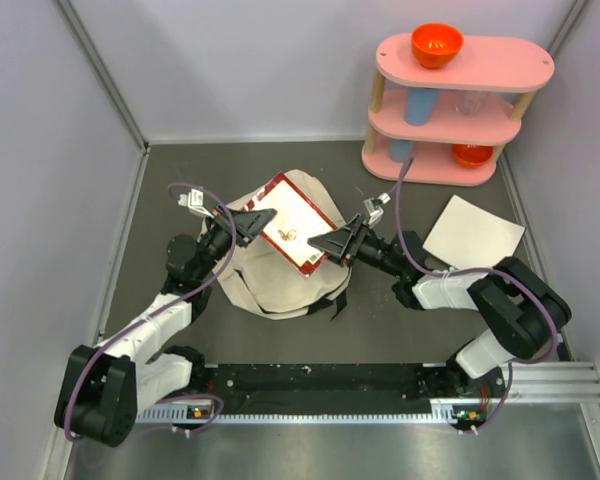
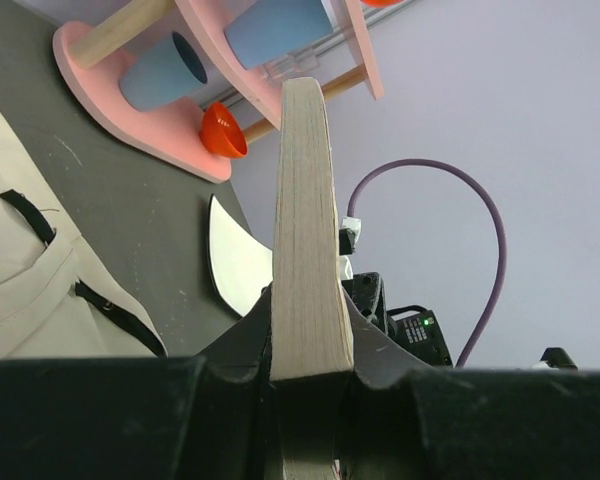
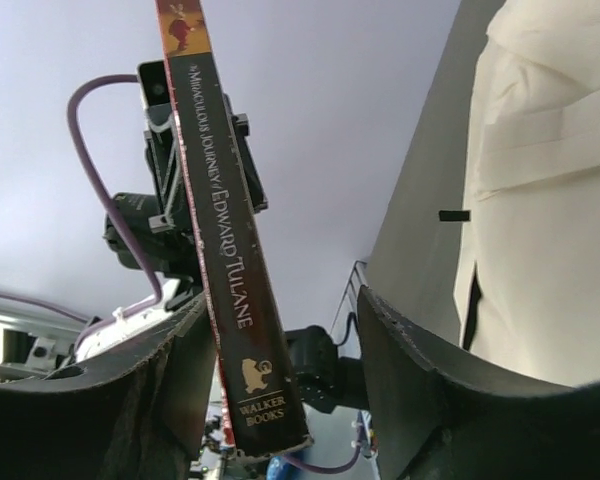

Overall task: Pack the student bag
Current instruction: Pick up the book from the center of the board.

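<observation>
We are looking at a robot lab cell, not a home: plain pale walls (image 1: 280, 60) box in a dark tabletop (image 1: 400, 320). The left arm (image 1: 145, 335) and right arm (image 1: 510, 305), both trailing cables, are bolted to a metal rail (image 1: 320, 380) at the tabletop's near edge. A pink toy-like shelf (image 1: 450, 165) stands at the back.

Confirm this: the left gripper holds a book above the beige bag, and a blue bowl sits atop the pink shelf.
One thing is wrong: the bowl atop the pink shelf is orange, not blue, as the top external view shows. The left gripper does hold the book above the beige bag.
</observation>
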Controlling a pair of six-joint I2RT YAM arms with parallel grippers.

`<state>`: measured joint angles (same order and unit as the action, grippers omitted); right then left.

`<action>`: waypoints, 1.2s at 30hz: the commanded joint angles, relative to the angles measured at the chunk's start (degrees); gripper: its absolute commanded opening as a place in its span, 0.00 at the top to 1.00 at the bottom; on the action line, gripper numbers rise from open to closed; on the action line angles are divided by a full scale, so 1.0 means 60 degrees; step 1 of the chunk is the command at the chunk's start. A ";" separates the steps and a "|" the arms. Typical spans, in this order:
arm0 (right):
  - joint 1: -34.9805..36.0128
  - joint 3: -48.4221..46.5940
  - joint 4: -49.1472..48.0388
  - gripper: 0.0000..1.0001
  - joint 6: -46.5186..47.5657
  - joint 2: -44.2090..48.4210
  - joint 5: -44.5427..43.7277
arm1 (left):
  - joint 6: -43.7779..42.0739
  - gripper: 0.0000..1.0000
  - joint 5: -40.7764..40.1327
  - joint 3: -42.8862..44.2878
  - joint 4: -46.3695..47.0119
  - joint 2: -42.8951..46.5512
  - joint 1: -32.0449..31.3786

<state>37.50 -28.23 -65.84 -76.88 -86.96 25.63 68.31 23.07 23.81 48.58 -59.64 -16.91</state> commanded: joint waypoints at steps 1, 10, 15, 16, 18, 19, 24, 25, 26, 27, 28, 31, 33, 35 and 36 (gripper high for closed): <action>0.0181 -0.0364 -0.1683 0.45 -0.0297 -0.0009 0.0138 | 0.0216 1.00 -0.0036 -0.0072 0.1191 0.0110 -0.0024; 0.0474 -0.0598 -0.0423 0.29 0.0362 0.0635 -0.0052 | 0.0391 1.00 -0.0080 -0.0116 0.1513 -0.0153 -0.0024; 0.0650 -0.0568 -0.0481 0.50 0.0157 0.0723 -0.0419 | 0.0450 1.00 -0.0066 0.0059 0.1366 -0.0314 -0.0024; 0.0665 -0.0627 -0.0438 0.60 0.0186 0.0767 -0.0390 | 0.0436 1.00 -0.0066 0.0059 0.1367 -0.0300 -0.0024; 0.0665 -0.0598 -0.0292 0.86 0.0230 0.0869 -0.0535 | 0.0407 1.00 0.0007 0.0103 0.1134 -0.0285 -0.0024; 0.0665 -0.0526 -0.0146 0.93 0.0318 0.0957 -0.0623 | 0.0203 1.00 0.0051 0.0147 0.0987 -0.0256 -0.0024; 0.0665 -0.0452 0.2778 1.00 0.2014 0.2829 -0.1822 | -0.1610 0.19 0.0651 0.1081 -0.1820 0.0211 -0.0009; 0.0665 -0.0597 0.4598 1.00 0.2366 0.3224 -0.2173 | -0.2674 0.01 0.0536 0.1389 -0.4060 0.0300 -0.0009; 0.0665 -0.0743 0.5893 1.00 0.3094 0.3721 -0.3105 | -0.3264 0.01 0.0404 0.1711 -0.4996 0.0344 -0.0024; 0.0665 -0.0933 0.7008 1.00 0.3435 0.4509 -0.3694 | -0.3850 0.01 0.0186 0.2164 -0.5832 0.0417 -0.0024; 0.0650 -0.1254 0.8962 1.00 0.3656 0.4923 -0.4236 | -0.4842 0.01 0.0096 0.2314 -0.6899 0.0432 -0.0024; 0.0621 -0.1404 1.0691 1.00 0.4463 0.6272 -0.6493 | -0.6121 0.01 -0.0355 0.2754 -0.7815 0.0433 -0.0474; 0.0519 -0.1331 1.1791 1.00 0.4625 0.6873 -0.7666 | -0.6768 0.01 -0.1145 0.3397 -0.9001 0.0170 -0.1206; 0.0416 -0.1228 1.2536 1.00 0.4567 0.7562 -0.8412 | -0.7925 0.01 -0.3019 0.4113 -1.0038 -0.0282 -0.2744; 0.0329 -0.1228 1.2744 1.00 0.4538 0.7724 -0.8649 | -0.8422 0.01 -0.3474 0.4262 -1.0262 -0.0474 -0.3155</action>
<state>40.60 -33.45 -2.83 -53.47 -45.36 -11.64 34.59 15.84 42.63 1.87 -59.05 -25.26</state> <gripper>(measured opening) 0.152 0.986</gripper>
